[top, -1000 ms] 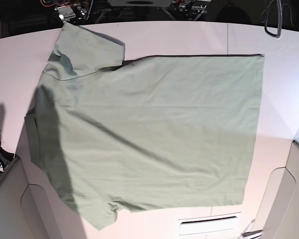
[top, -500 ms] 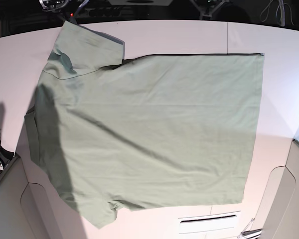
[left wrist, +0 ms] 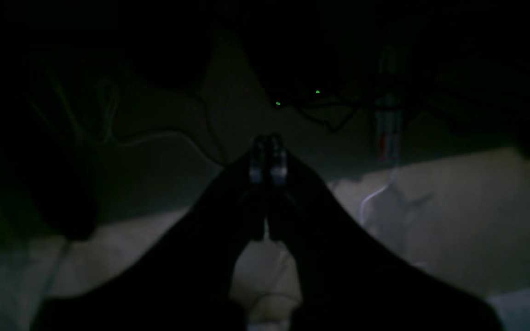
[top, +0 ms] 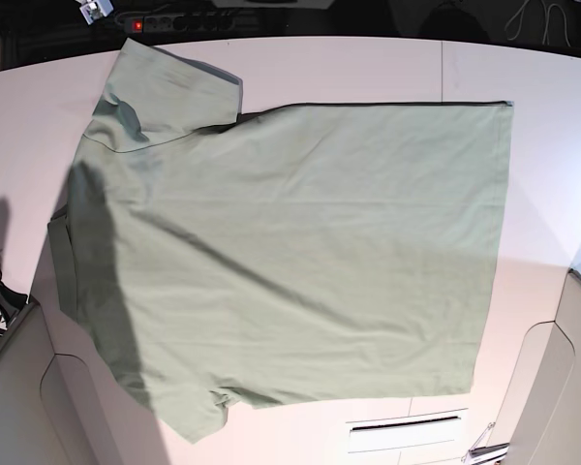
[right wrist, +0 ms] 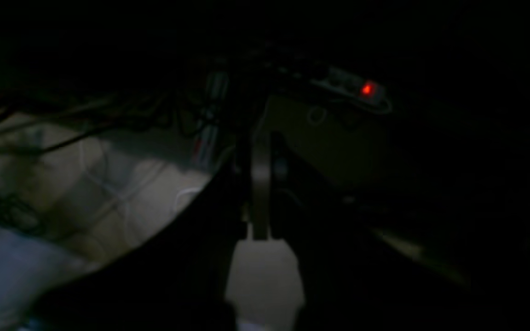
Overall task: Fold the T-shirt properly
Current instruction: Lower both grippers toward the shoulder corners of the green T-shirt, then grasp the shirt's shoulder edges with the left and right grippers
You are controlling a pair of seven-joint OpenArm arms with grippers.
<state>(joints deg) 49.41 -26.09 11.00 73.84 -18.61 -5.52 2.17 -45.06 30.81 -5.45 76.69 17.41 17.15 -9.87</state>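
The T-shirt (top: 290, 252) is a pale sage-green short-sleeved shirt spread flat on the white table (top: 368, 68). Its hem is at the right and its neck at the left, under a shadow. One sleeve points to the far left corner, the other to the near left. Neither gripper appears in the base view. In the dim left wrist view my left gripper (left wrist: 268, 161) is shut, fingertips pressed together, with nothing in it. In the dark right wrist view my right gripper (right wrist: 261, 184) is also shut and empty. Both wrist views look off the table toward the floor.
A power strip (top: 174, 19) with a red light lies beyond the table's far edge, and it also shows in the right wrist view (right wrist: 367, 88). Cables (left wrist: 164, 135) trail over the floor. A narrow slot (top: 407, 426) sits in the table's near edge.
The arm hardware and cables at the top edge of the base view have drawn out of sight, uncovering the power strip. The shirt lies unchanged.
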